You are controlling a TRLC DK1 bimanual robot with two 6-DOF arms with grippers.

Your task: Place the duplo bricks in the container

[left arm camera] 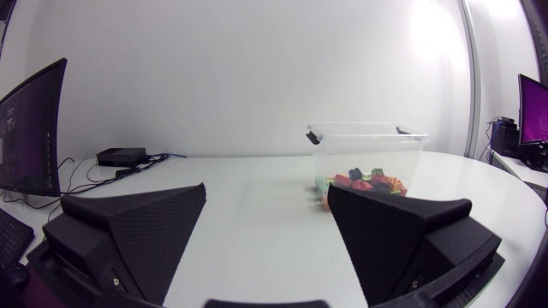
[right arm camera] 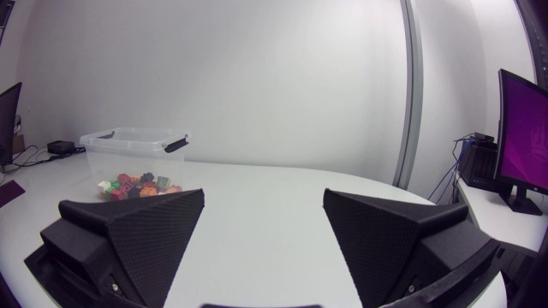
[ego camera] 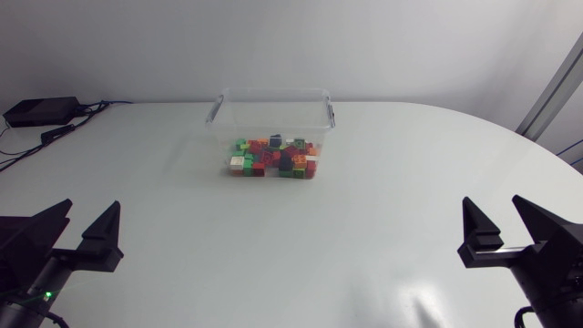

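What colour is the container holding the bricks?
The container is clear, colourless plastic; the head view shows it best.

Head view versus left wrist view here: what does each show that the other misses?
Head only: the right end effector, open and empty, and the container's open top from above. Left wrist only: the textured inner faces of the left end effector's fingers. Both: the clear container holding the duplo bricks, the open left end effector, and a black box with cables.
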